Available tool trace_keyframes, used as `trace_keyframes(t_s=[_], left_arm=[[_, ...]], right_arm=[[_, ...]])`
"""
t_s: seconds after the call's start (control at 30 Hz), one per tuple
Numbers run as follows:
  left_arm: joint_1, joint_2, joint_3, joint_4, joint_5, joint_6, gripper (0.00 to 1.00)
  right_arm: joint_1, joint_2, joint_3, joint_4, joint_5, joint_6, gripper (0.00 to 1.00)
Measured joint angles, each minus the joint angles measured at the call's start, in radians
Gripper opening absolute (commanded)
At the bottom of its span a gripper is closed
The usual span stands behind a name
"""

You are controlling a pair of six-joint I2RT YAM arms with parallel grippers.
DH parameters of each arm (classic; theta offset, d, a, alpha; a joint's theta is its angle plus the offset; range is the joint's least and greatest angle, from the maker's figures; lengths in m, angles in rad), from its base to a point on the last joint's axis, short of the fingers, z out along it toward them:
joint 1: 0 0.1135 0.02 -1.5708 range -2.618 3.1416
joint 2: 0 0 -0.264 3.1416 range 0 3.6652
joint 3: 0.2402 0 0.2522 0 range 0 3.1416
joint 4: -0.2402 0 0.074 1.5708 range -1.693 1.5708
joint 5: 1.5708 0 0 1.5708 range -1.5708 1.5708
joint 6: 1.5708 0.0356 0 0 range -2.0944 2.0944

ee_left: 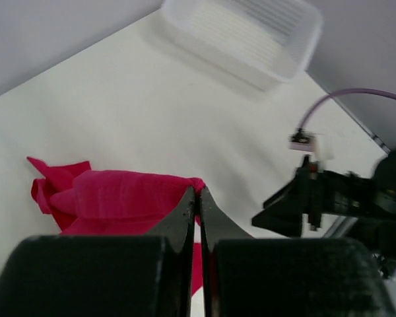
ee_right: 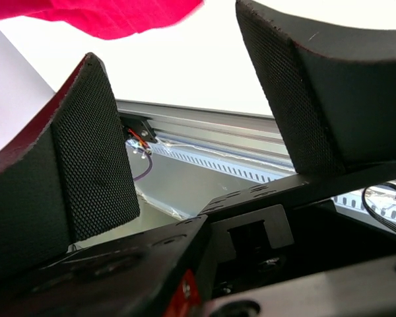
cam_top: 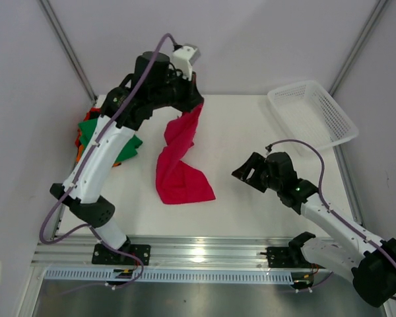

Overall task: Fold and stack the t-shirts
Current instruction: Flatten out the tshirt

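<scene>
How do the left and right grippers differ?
The left gripper is shut on the crimson t-shirt, which hangs from it to the table; the right gripper is open, holding nothing. The left gripper is toward the far edge, the right gripper nearer. Both are black.

Pretty clearly a robotics lab test cell, not anyone's home: a bare white table [cam_top: 251, 211] boxed in by plain white panels [cam_top: 264, 39] on metal struts [cam_top: 67, 49]. The left arm [cam_top: 105, 152] and right arm [cam_top: 336, 224] are bolted to an aluminium rail [cam_top: 204, 249] along the near edge. Purple cables [cam_top: 160, 46] loop off them, and a slotted cable duct [cam_top: 185, 274] runs just below.
</scene>
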Motion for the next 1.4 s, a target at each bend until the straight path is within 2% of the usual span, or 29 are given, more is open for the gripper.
trace_keyframes(t_s=[0.1,0.37,0.4,0.43,0.47,0.5,0.53,0.57,0.77,0.97,1.1,1.17,1.4], left_arm=[[-0.114,0.000,0.016,0.023,0.038,0.028,0.01],[-0.280,0.003,0.039,0.073,0.142,0.040,0.02],[-0.300,0.006,0.046,0.075,0.143,0.041,0.10],[-0.315,0.006,0.050,0.077,0.145,0.043,0.25],[-0.328,0.006,0.050,0.081,0.142,0.050,0.45],[-0.338,0.006,0.050,0.084,0.131,0.056,0.78],[-0.341,0.006,0.049,0.087,0.116,0.063,0.94],[-0.341,0.006,0.046,0.090,0.093,0.061,1.00],[-0.305,-0.022,-0.091,0.104,-0.106,0.068,0.99],[-0.161,-0.089,-0.300,0.104,-0.209,0.010,0.99],[-0.109,-0.129,-0.373,0.041,-0.269,-0.052,0.98],[-0.114,-0.150,-0.423,0.012,-0.251,-0.102,0.95],[-0.162,-0.231,-0.883,0.094,0.002,-0.323,0.96]], right_arm=[[0.003,0.012,0.000,0.007,0.000,0.000,0.73],[0.006,0.083,0.000,0.048,-0.008,0.000,0.72],[0.009,0.098,0.003,0.054,-0.011,-0.001,0.72],[0.013,0.114,0.006,0.058,-0.013,-0.003,0.72],[0.018,0.126,0.010,0.061,-0.016,-0.004,0.72],[0.024,0.138,0.016,0.061,-0.018,-0.006,0.72],[0.028,0.146,0.021,0.061,-0.019,-0.009,0.72],[0.034,0.154,0.027,0.062,-0.019,-0.012,0.72],[0.055,0.167,0.048,0.075,-0.019,-0.021,0.72],[0.059,0.167,0.049,0.074,-0.018,-0.034,0.72],[0.059,0.168,0.060,0.067,-0.014,-0.044,0.72],[0.059,0.173,0.069,0.063,-0.008,-0.045,0.72],[0.059,0.245,0.172,-0.019,0.105,-0.047,0.71]])
